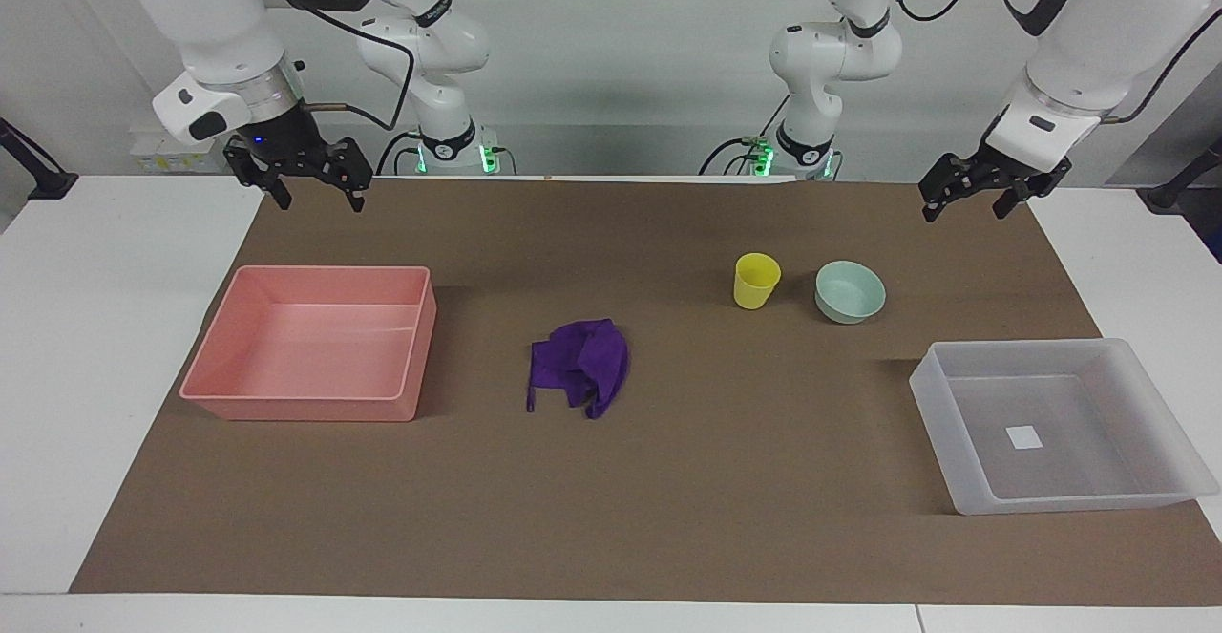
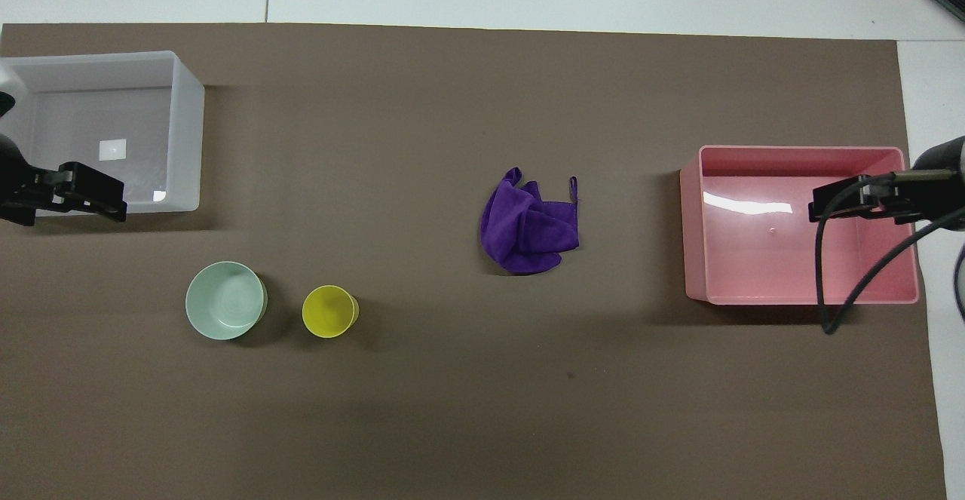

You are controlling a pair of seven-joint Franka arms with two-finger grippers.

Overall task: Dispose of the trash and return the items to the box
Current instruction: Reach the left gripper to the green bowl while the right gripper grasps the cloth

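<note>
The trash, a crumpled purple rag (image 1: 579, 366) (image 2: 529, 225), lies mid-table. The items stand side by side toward the left arm's end: a yellow cup (image 1: 756, 281) (image 2: 329, 311) and a mint-green bowl (image 1: 849, 291) (image 2: 225, 299). The translucent box (image 1: 1021, 347) (image 2: 188, 130) sits farther from the robots than they are, holding nothing. My left gripper (image 1: 962, 214) (image 2: 84, 198) hangs open in the air over the left arm's end of the mat. At the other end my right gripper (image 1: 321, 201) (image 2: 838, 203) is raised and open too. Neither holds anything.
A pink rectangular bin (image 1: 305, 411) (image 2: 690, 236) stands at the right arm's end of the table with nothing in it. A brown mat (image 1: 611, 499) covers the table's middle, with white tabletop around it. A black cable (image 2: 829, 281) dangles from the right arm over the pink bin.
</note>
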